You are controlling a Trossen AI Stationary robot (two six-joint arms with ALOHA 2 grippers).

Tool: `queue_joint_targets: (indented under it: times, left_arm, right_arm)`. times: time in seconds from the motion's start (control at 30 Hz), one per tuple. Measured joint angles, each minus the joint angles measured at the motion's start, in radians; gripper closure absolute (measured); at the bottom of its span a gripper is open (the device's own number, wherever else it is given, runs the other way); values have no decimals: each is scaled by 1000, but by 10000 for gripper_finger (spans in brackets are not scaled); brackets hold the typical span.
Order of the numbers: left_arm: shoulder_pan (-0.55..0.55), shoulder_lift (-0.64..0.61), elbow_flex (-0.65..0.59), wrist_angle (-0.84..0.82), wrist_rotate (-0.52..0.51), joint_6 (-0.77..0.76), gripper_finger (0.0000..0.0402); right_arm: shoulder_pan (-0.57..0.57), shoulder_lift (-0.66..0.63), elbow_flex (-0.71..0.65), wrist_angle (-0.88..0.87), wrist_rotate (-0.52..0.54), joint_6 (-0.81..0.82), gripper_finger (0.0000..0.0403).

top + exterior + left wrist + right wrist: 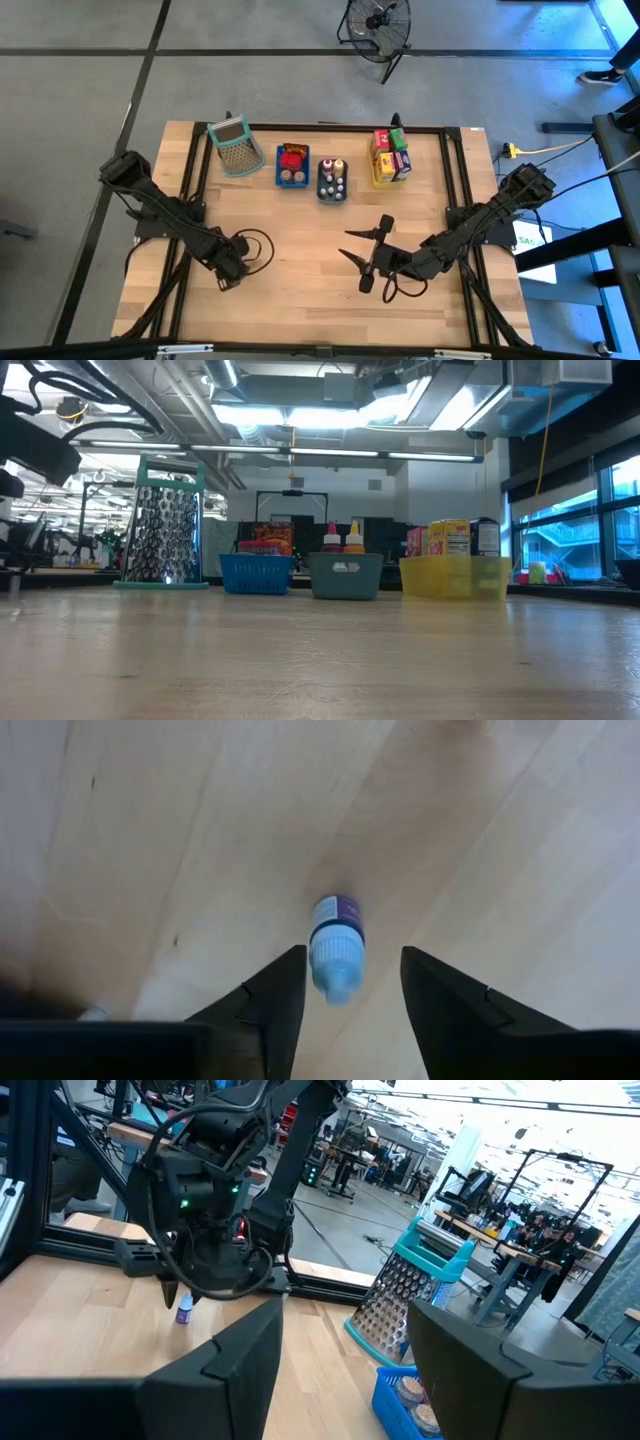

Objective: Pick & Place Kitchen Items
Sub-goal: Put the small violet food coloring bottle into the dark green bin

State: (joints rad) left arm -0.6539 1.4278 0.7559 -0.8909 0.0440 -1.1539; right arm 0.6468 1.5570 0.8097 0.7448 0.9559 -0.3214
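A tiny bottle [337, 945] with a pale blue-white cap and a purple label stands upright on the wooden table; the right wrist view shows it [183, 1312] too. My left gripper [352, 985] points down over it at the table's near left [228, 275], open, with one finger on either side of the cap. My right gripper [346, 243] hangs level above the table's near middle, open and empty, pointing toward the left arm. More kitchen items sit in the trays at the far edge. My left gripper comes at the bottle's cap [335, 970] from above, pointing down. One finger [285, 995] stands right beside the cap and the other [430, 995] stands apart from it. I cannot tell whether the near finger touches the cap. The bottle rests on the table.
Along the far edge stand a teal and metal box grater [232, 147], a blue tray [292, 166] with jars, a grey tray [332, 180] with small bottles and a yellow tray [390, 160] with cartons. Bare wood [300, 250] lies between the arms. A black frame rail [450, 180] borders the table.
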Motion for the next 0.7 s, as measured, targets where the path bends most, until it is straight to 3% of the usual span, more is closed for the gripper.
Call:
queue_joint_targets:
  times: [0.7]
  left_arm:
    - [1, 5, 0, 2, -24, -9, 315]
  right_arm:
    - [0, 0, 0, 0, -3, 11, 186]
